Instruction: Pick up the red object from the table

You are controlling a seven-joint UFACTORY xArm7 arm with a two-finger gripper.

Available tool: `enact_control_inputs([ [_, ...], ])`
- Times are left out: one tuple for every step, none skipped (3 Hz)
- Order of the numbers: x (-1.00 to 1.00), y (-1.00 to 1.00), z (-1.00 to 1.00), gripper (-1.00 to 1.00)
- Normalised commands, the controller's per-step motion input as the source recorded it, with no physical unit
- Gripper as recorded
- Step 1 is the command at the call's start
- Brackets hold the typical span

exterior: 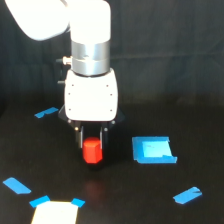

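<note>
**A:** so what's the setup? Black surface (200, 120), white arm (90, 55) standing over it?

**B:** yep. Gripper (92, 142) points straight down, jaws only as wide as the red object (92, 151) and clamped on it, one dark finger on each side.

**A:** on the surface or off?

**B:** can't tell tbh. Blue square patch (153, 150) sits just to the exterior view's right of the red object, not touching.
</note>
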Motion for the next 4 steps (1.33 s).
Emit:
enact_control_inputs([
  [0.83,-0.61,1.00,-0.82],
  [0.34,-0.39,1.00,-0.93],
  [0.07,0.01,1.00,-0.83],
  [0.24,-0.37,1.00,-0.67],
])
